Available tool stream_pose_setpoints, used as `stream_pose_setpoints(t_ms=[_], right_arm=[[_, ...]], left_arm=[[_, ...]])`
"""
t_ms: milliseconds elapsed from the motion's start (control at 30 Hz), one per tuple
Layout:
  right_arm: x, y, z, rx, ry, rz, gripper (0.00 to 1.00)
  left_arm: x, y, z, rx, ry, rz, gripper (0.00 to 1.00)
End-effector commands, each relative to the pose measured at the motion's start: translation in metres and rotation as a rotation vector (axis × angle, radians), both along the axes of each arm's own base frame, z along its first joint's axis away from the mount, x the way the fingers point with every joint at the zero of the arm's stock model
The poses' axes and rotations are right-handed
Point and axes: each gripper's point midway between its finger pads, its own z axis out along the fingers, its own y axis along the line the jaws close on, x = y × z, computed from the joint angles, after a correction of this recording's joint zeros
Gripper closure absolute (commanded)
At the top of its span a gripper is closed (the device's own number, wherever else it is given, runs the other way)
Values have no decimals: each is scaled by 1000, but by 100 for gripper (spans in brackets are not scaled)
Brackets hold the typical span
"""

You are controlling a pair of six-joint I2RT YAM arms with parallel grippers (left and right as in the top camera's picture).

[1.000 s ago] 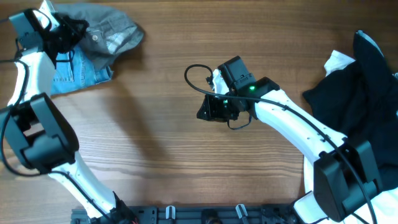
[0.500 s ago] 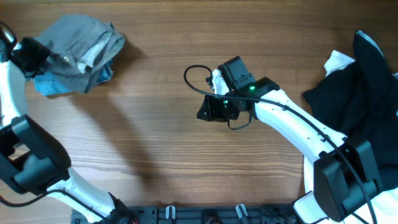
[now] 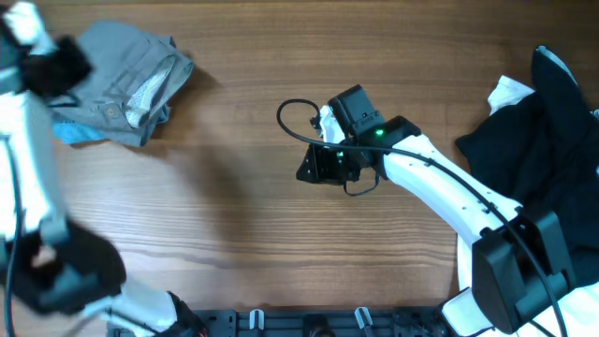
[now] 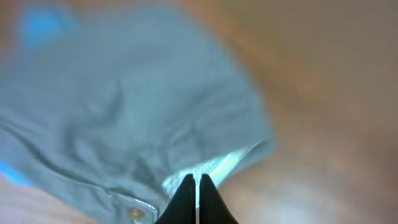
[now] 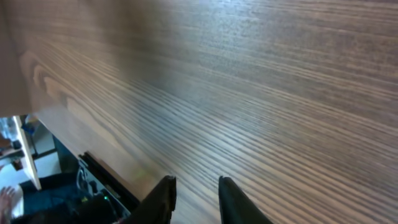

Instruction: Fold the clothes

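Grey shorts (image 3: 122, 70) have been dragged and turned in the last second. They now lie bunched, pale lining showing, on top of the denim shorts (image 3: 75, 136). Above them the left claw (image 4: 198, 199) is pinched closed, blurred, seemingly empty. Well to their right, the right claw (image 5: 194, 200) idles, fingers apart, over bare counter (image 3: 243, 206). Folding is well under way, I judge.

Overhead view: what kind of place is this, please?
Probably a robotics lab bench: a white-and-black left arm and right arm mounted at a wood-grain table, with grey shorts at one end and a black garment at the other.
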Motion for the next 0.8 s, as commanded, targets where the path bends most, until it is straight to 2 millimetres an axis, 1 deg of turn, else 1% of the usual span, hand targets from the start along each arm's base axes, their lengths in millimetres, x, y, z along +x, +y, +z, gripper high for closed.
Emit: stream_pose_setpoints(t_ms=[0, 33, 67, 100, 133, 167, 200, 233, 267, 300, 333, 367, 400, 433, 467, 500, 533, 567, 600, 633, 700, 733, 767], right_arm=[[-6, -7, -2, -28, -38, 89, 72], [-8, -9, -2, -34, -43, 101, 72], [-9, -12, -3, -50, -48, 108, 72], [-8, -15, -1, -64, -65, 116, 73], [-6, -19, 3, -81, -89, 115, 73], [-1, -26, 14, -116, -135, 108, 73], [7, -37, 33, -166, -223, 102, 73], [12, -44, 48, -198, -287, 93, 73], [17, -51, 71, -218, -370, 76, 72], [21, -56, 91, -230, -437, 61, 71], [26, -65, 124, -234, -544, 23, 67], [27, -70, 153, -218, -627, -11, 64], [23, -73, 179, -183, -701, -35, 61], [16, -77, 206, -139, -777, -58, 55], [8, -81, 225, -108, -828, -76, 46], [-1, -86, 241, -83, -870, -90, 40], [-11, -92, 255, -61, -909, -101, 34], [-22, -98, 268, -38, -947, -112, 15], [-30, -103, 276, -27, -969, -117, 1], [-38, -108, 282, -16, -986, -124, 1], [-47, -113, 285, -12, -991, -126, 0], [-49, -113, 285, -10, -991, -125, 0], [-49, -112, 285, -5, -989, -121, 0]], left_arm=[[-11, 4, -115, -22, 330, 74, 96], [-11, 3, -131, -42, 362, 79, 92], [-9, 3, -149, -56, 387, 74, 80], [-8, 3, -165, -65, 413, 72, 73], [-10, 3, -173, -73, 432, 72, 72], [-13, -4, -174, -90, 445, 33, 72], [-13, -16, -161, -137, 422, -21, 68], [-12, -28, -139, -189, 382, -53, 62], [-10, -38, -116, -226, 338, -81, 60], [-10, -47, -88, -244, 283, -120, 60], [-12, -59, -54, -243, 211, -186, 60], [-19, -70, -23, -227, 157, -223, 59], [-31, -80, 9, -186, 106, -256, 59], [-50, -93, 41, -139, 59, -288, 56], [-67, -100, 64, -96, 31, -286, 50], [-81, -102, 78, -57, 17, -276, 22], [-101, -103, 97, -2, -9, -256, 0], [-126, -101, 116, 63, -34, -220, 0], [-146, -99, 128, 109, -48, -188, 0], [-162, -96, 139, 151, -69, -158, 0], [-189, -101, 161, 188, -137, -143, 0], [-197, -104, 169, 199, -167, -141, 0], [-215, -109, 184, 222, -229, -136, 0]])
